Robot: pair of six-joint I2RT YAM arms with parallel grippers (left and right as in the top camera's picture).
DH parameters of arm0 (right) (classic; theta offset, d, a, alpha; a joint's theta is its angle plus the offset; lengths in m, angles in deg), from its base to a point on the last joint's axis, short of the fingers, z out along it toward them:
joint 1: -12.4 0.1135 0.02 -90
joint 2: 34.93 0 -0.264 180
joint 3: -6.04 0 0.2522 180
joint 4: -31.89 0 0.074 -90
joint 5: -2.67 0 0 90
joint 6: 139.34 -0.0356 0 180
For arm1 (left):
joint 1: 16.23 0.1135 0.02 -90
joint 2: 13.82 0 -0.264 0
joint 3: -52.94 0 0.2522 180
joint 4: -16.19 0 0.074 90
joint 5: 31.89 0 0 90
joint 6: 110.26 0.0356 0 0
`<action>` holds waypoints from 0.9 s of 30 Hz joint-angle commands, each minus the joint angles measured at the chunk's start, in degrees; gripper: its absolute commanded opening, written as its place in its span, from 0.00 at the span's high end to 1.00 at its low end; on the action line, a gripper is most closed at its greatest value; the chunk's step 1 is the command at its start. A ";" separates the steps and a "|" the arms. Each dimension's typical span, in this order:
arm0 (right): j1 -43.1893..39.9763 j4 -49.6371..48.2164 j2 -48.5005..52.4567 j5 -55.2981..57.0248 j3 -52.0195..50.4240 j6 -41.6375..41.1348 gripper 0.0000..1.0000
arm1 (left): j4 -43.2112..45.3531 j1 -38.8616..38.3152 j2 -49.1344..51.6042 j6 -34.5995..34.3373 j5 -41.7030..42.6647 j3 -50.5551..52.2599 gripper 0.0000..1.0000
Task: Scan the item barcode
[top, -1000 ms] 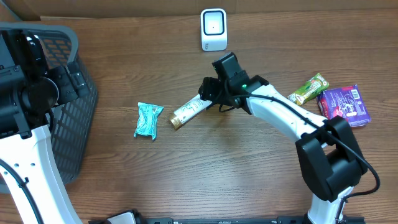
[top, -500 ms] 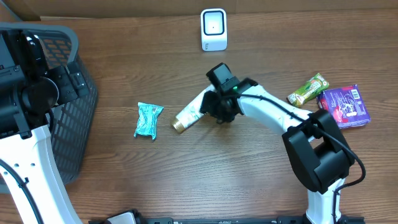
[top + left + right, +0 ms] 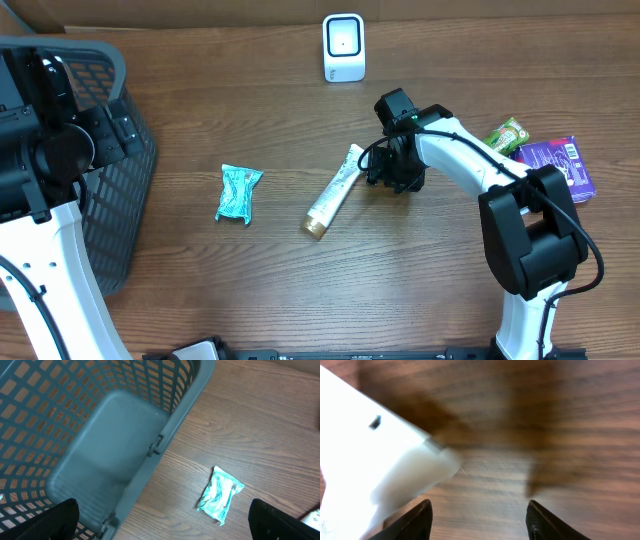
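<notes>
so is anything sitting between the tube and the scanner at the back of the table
Nothing visible does. Only bare table lies between the tube and the scanner. The right pincer sits beside the tube's upper end, off that path, and the teal packet lies on the tube's other side.

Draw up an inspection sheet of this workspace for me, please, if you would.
Surface: wooden table, no spills seen.
Job's things: white tube lying flat, unheld; scanner at far edge.
Clutter: teal packet, green bar, purple box, grey basket.
Grippers: left gripper open over the basket; right gripper open beside the tube's end, fingers empty.
Cables: black cable beside the right arm.
Surroundings: nothing seen.
</notes>
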 commanded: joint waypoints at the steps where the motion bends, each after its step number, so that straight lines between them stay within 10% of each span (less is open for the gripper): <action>1: -0.31 4.28 -1.05 4.98 5.88 2.78 0.36 | 0.02 0.13 0.20 -0.74 0.26 -1.01 0.00; 7: -1.64 16.59 -1.73 6.64 19.02 7.87 0.32 | 0.02 0.15 0.20 -0.74 0.26 -1.01 0.01; 27: 9.75 -0.76 3.78 2.51 18.69 33.40 0.27 | 0.02 0.15 0.20 -0.74 0.26 -1.03 0.00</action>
